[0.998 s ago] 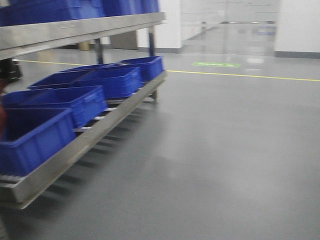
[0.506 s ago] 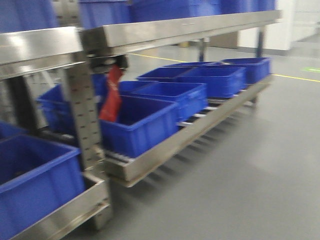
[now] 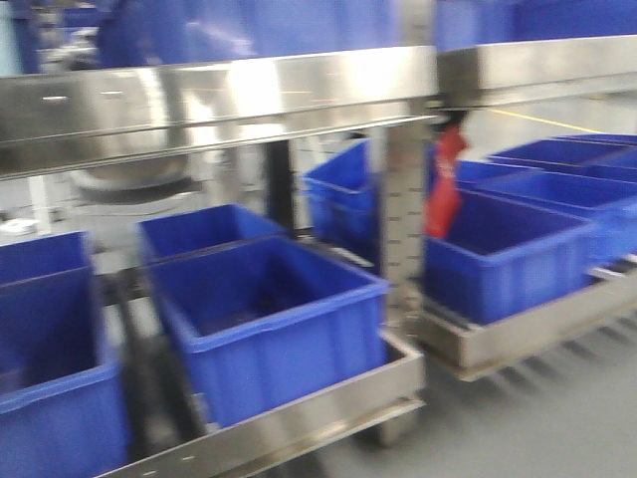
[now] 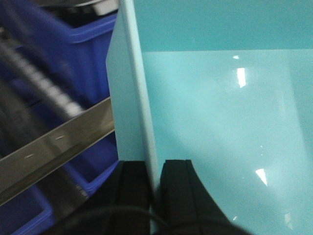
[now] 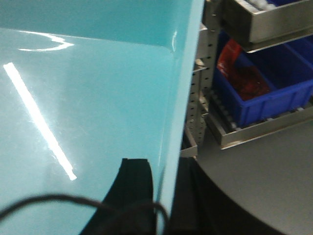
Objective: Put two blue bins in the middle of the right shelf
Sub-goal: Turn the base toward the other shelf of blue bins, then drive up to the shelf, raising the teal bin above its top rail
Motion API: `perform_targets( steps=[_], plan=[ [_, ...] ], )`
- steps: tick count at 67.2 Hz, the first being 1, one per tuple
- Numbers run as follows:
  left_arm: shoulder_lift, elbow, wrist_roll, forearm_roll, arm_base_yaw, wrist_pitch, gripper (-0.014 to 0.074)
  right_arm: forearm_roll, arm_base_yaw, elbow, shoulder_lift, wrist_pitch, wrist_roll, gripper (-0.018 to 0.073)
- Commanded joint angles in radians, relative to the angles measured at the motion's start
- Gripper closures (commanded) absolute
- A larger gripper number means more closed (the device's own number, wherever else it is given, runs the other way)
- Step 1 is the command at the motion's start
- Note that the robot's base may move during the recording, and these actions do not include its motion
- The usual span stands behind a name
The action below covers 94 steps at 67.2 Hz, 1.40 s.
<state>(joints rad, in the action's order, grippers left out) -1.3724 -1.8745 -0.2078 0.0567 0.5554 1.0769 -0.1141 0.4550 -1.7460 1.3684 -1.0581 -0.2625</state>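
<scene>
A light blue bin (image 4: 220, 122) fills both wrist views. My left gripper (image 4: 155, 164) is shut on the bin's left wall (image 4: 129, 98), one black finger on each side. My right gripper (image 5: 164, 166) is shut on the bin's right wall (image 5: 178, 98), with the bin's floor (image 5: 88, 98) to its left. Neither the grippers nor the held bin show in the front view. Dark blue bins (image 3: 269, 319) sit on the low steel shelf level (image 3: 328, 403), and more (image 3: 259, 25) stand on the level above.
A steel shelf beam (image 3: 219, 95) crosses the front view, with an upright post (image 3: 403, 219) at the middle. A red tag (image 3: 443, 189) hangs beside the post over another blue bin (image 3: 508, 254). Grey floor (image 3: 577, 398) lies at the lower right.
The front view has swung left along the shelving: open floor gave way to the rack, and the post and red tag moved from left to right of centre.
</scene>
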Motion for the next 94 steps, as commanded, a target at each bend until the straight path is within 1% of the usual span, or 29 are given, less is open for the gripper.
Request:
perform_targets(
  steps=[1,94],
  plan=[
    [0.008,-0.012,0.012,-0.069,0.009,-0.057,0.0707,0.022,0.003,-0.009,-0.003,0.057,0.017,0.0712],
    [0.008,-0.012,0.012,-0.069,0.009,-0.057,0.0707,0.022,0.003,-0.009,-0.003,0.057,0.017,0.0712]
  ],
)
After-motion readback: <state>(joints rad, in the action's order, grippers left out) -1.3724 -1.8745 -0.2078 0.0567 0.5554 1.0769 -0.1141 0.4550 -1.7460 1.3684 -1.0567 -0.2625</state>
